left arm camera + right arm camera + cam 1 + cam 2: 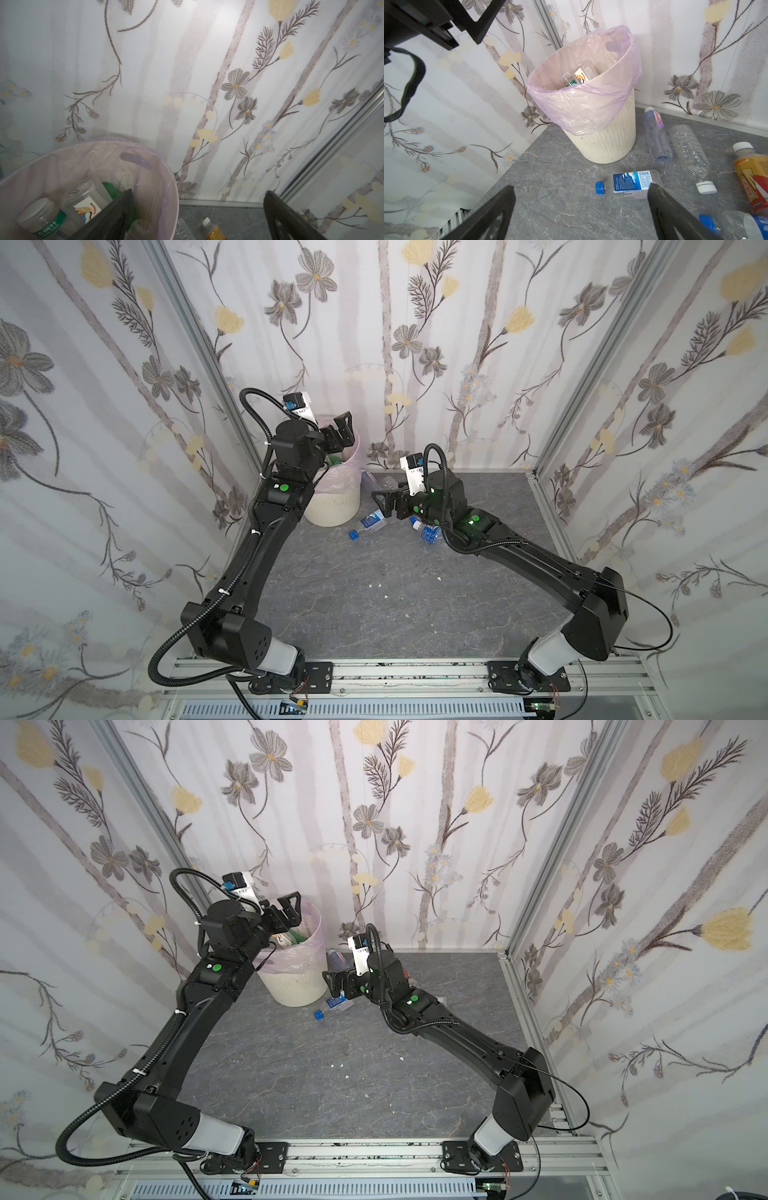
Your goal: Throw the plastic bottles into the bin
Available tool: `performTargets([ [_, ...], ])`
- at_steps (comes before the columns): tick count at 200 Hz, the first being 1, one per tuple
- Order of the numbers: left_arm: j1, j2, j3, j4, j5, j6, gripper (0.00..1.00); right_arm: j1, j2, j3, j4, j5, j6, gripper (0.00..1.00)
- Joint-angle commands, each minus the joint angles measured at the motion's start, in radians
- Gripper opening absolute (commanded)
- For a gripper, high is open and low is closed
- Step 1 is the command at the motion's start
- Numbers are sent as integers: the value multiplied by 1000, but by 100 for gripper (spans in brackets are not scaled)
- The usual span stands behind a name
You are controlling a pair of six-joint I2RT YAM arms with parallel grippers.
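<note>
Right wrist view: right pincer (580,187) hangs spread, empty, close by a blue-capped water bottle (629,184) lying on the desk (550,166) near the bin (602,145). It looks light, thin-walled, slippery, easily crushed; pinch across the labelled middle. Left pincer (198,191) gapes empty above the bin.

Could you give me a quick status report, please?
Left gripper open, empty, above the bin's rim. Right gripper open, empty, by the blue-capped bottle near the bin. Five bottles on the table. Nothing blocking.
</note>
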Motion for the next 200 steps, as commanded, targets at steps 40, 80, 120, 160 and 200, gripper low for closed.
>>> performTargets([
  [40, -115, -99, -242, 10, 0, 55, 100, -15, -118, -200, 81, 42, 51, 100],
  [80, -193, -70, -348, -21, -49, 145, 100, -27, -222, -336, 62, 70, 60, 100],
  [120, -259, 71, -342, -110, -175, 236, 100, -51, -319, -468, 69, 93, 93, 100],
  [160, -299, 250, -241, -199, -291, 291, 100, -67, -380, -564, 94, 90, 124, 100],
  [200, -309, 392, -157, -262, -350, 329, 100, -69, -405, -617, 115, 83, 147, 100],
])
